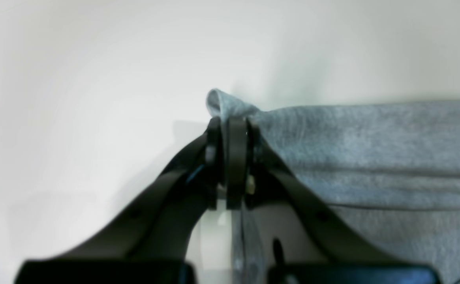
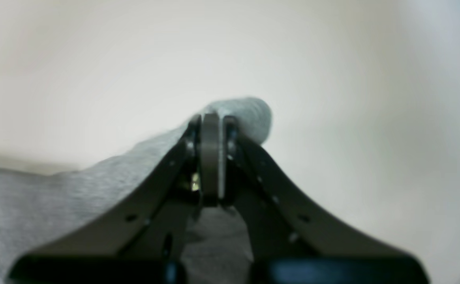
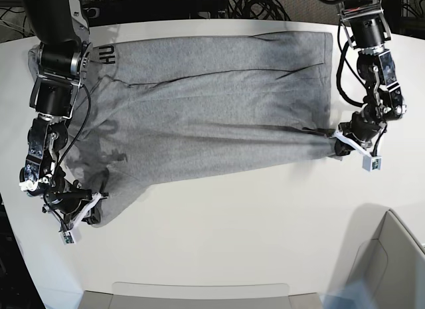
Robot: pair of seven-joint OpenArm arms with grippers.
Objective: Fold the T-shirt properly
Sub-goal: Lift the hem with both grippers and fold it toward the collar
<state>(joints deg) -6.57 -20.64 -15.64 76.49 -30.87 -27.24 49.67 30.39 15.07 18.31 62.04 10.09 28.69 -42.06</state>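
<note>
The heather-grey T-shirt (image 3: pixel 212 109) lies spread across the white table, folded lengthwise, with black letters showing at its upper left corner. My left gripper (image 3: pixel 337 144) is at the shirt's right front corner, shut on a pinch of grey cloth (image 1: pixel 230 106). My right gripper (image 3: pixel 93 208) is at the shirt's left front corner, shut on a bunched bit of the fabric (image 2: pixel 249 114). Both pinched corners poke out past the fingertips in the wrist views. Between the two grippers the front edge of the shirt runs in a slanted line.
The white table (image 3: pixel 232 236) extends in front of the shirt. A pale bin edge (image 3: pixel 392 256) sits at the front right corner. Black cables (image 3: pixel 252 3) lie beyond the table's far edge.
</note>
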